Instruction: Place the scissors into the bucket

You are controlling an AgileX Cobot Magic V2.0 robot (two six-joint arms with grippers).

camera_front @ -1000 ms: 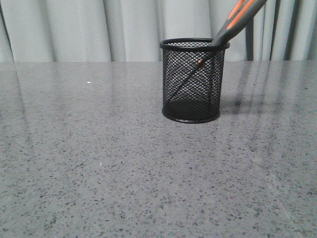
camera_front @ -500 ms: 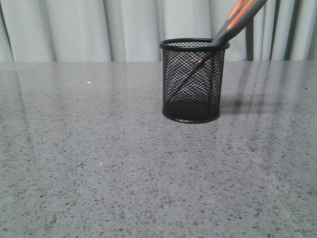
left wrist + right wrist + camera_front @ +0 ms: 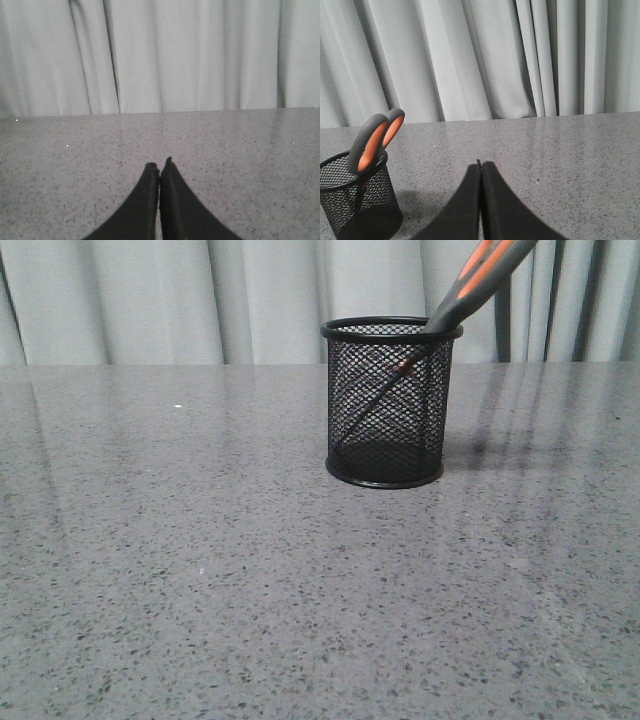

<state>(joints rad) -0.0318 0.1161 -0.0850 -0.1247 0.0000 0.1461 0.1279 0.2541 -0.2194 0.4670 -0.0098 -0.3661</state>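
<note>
A pale curtain point(image 3: 150, 300) hangs behind the grey speckled worktop point(image 3: 200, 590). On the worktop stands the bucket point(image 3: 388, 405), upright, a little right of the middle in the front view. The scissors point(image 3: 470, 285) are inside it, blades down, and they lean against its rim; the grey and orange handles stick out above the rim toward the right. The left claw point(image 3: 159, 170) has its fingers pressed together and holds nothing, above bare worktop. The right claw point(image 3: 480, 167) is also closed and empty, apart from the bucket.
</note>
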